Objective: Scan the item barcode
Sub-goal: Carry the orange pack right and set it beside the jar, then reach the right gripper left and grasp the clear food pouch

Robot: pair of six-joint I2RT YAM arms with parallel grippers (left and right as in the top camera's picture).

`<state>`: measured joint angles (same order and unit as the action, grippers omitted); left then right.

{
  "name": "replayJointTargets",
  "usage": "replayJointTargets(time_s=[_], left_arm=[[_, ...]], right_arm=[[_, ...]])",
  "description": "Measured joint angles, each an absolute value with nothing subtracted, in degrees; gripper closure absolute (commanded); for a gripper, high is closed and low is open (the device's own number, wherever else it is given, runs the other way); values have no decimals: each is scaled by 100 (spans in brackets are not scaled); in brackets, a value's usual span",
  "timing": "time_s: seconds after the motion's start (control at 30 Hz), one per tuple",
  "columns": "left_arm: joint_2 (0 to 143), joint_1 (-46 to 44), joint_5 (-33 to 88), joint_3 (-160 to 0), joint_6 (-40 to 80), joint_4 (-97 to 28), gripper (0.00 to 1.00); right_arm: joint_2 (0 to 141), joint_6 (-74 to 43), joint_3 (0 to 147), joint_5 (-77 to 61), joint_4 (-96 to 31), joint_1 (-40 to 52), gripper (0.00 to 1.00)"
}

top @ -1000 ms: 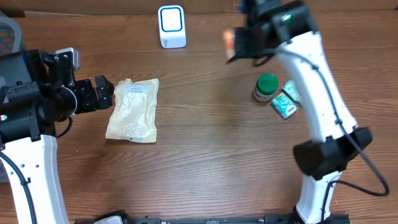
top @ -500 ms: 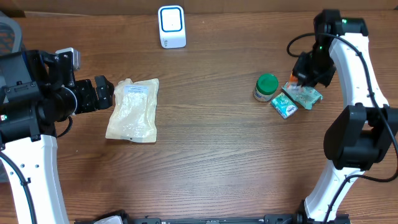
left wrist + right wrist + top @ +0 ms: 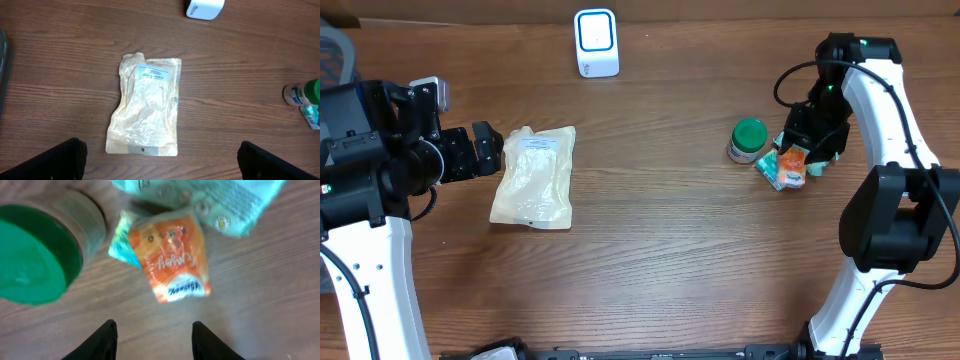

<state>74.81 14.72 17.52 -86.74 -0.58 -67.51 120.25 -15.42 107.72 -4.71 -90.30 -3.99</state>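
Orange packet [image 3: 172,262] drops printed face up towards the surface [image 3: 260,305], just beyond the right fingers [image 3: 102,342], which stand apart with nothing between them. Its long axis runs away from them on a slight slant, white-banded end nearest. It overlaps teal packets [image 3: 220,200], and a green-lidded jar [image 3: 35,255] stands just beside it. The white scanner [image 3: 596,42] sits well apart, near the far edge. The left fingers [image 3: 55,162], spread wide and empty, hover near a clear pouch [image 3: 147,107].
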Motion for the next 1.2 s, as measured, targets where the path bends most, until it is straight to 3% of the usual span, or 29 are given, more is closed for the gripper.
replayJointTargets(time_s=[0.27, 0.47, 0.87, 1.2], left_arm=[[7481, 1472, 1750, -8674, -58, -6751, 0], [7481, 1472, 1752, -8674, -58, -6751, 0], [7481, 1472, 1752, -8674, -58, -6751, 0], [7481, 1472, 1752, -8674, -58, -6751, 1]], right_arm=[[12051, -1262, 12407, -705, -9666, -128, 55], [12038, -1142, 12905, -1651, -8827, 884, 55], [12040, -2220, 10853, -2517, -5131, 3286, 50], [12044, -3190, 8993, -2596, -2449, 3918, 50]])
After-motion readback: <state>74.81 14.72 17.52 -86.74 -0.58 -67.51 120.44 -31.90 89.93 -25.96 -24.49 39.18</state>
